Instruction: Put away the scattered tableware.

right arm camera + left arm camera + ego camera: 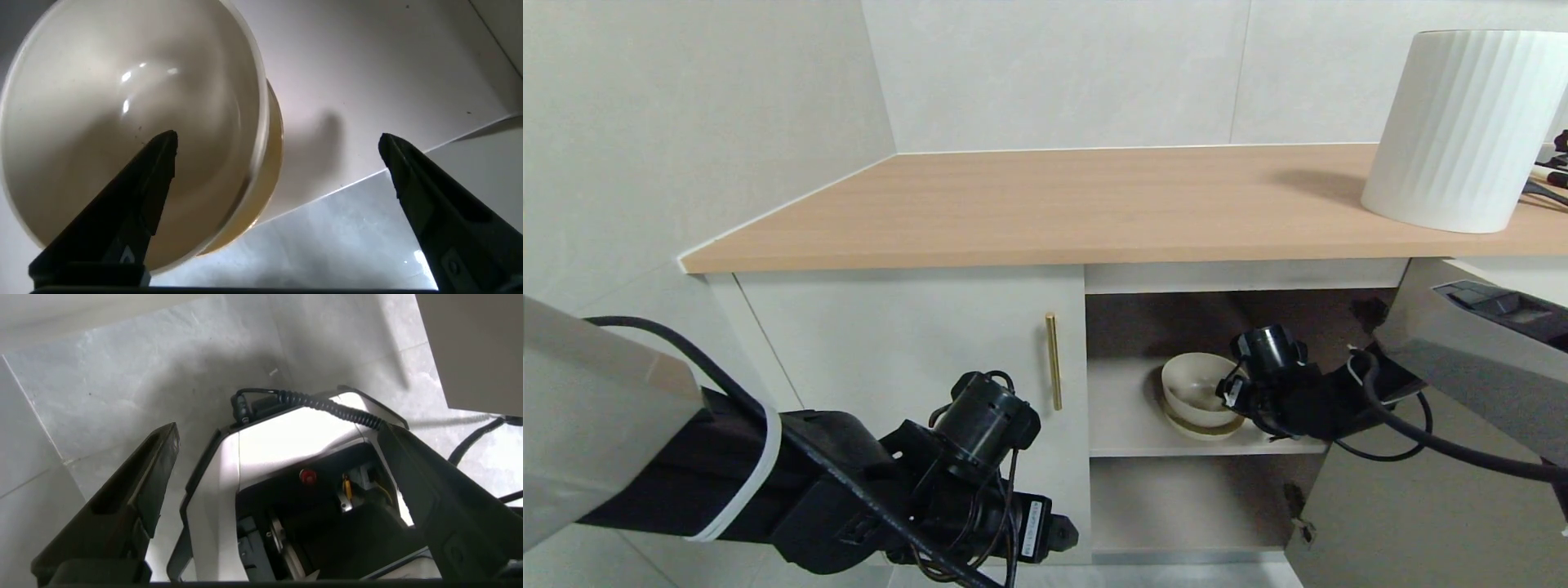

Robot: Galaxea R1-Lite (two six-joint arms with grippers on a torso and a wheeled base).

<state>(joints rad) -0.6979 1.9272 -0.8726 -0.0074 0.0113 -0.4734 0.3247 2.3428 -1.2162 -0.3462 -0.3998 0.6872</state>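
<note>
As the head view shows, my right gripper [1230, 392] is inside the open cabinet at the bowl [1194, 390], which is stacked on a yellow-rimmed dish [1207, 429] on the shelf [1127, 429]. Left wrist: left gripper [278, 433] spread, empty. Right wrist: jaws spread, not clamping the bowl. Placing looks done; next, back out without clipping it.

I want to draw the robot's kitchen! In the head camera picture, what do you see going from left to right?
The closed cabinet door → gold handle → bowl on the open shelf → white ribbed container on the counter.
</note>
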